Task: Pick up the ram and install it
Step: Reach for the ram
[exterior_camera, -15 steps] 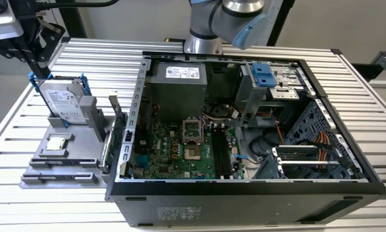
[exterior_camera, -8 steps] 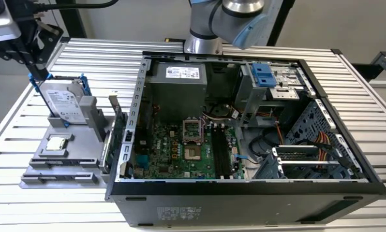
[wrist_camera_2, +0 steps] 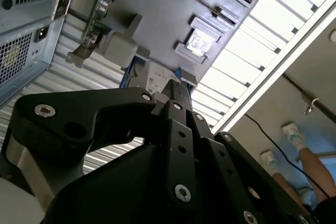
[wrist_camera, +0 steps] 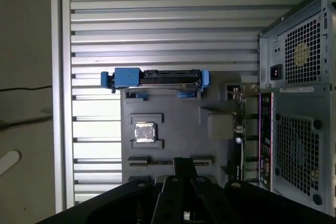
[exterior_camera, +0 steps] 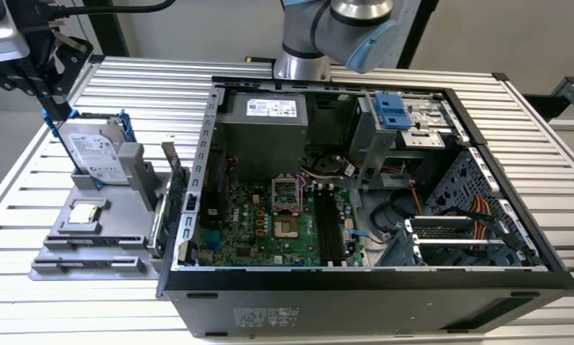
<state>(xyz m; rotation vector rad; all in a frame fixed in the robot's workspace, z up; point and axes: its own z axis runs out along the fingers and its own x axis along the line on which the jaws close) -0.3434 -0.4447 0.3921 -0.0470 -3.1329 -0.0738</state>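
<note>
My black gripper [exterior_camera: 60, 113] hangs at the exterior view's far left, above the grey parts holder [exterior_camera: 95, 215]. Its fingers are pressed together and nothing shows between them. In the first wrist view the gripper [wrist_camera: 181, 162] lies over the holder's [wrist_camera: 173, 124] long slot, between two end brackets. In the second wrist view the gripper [wrist_camera_2: 178, 89] points at the same holder [wrist_camera_2: 157, 19]. I cannot make out the ram; it is hidden or too thin to tell. The motherboard's black slots [exterior_camera: 326, 223] lie in the open computer case [exterior_camera: 364, 287].
On the holder stand a silver hard drive in a blue frame [exterior_camera: 95, 147], a square chip [exterior_camera: 83, 213] and a green card with a metal bracket [exterior_camera: 175, 194]. The slatted metal table [exterior_camera: 152, 79] carries everything. A person's legs [wrist_camera_2: 286, 182] are beside the table.
</note>
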